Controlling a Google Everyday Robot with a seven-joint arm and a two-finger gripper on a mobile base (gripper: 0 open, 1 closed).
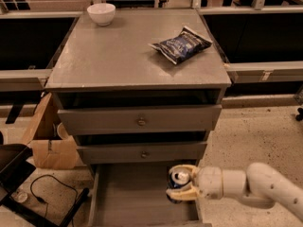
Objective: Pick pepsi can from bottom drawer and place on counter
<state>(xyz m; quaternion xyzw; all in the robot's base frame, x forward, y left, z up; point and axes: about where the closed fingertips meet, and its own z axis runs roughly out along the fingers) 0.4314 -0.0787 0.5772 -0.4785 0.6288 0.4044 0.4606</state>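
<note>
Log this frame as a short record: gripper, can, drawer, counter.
gripper: low at the right side of the bottom drawer, jaws shut on the pepsi can
pepsi can: upright, silver top showing
bottom drawer: pulled open
counter: holds chip bag and bowl; can not yet there

The gripper (171,183), clasping the pepsi can (181,178), sits low in the frame over the right side of the bottom drawer (128,197); the middle drawer (142,152) juts just above; on the counter (118,56) a chip bag (181,44) takes the upper right, a bowl (101,13) the upper left; between lies bare surface.
</note>
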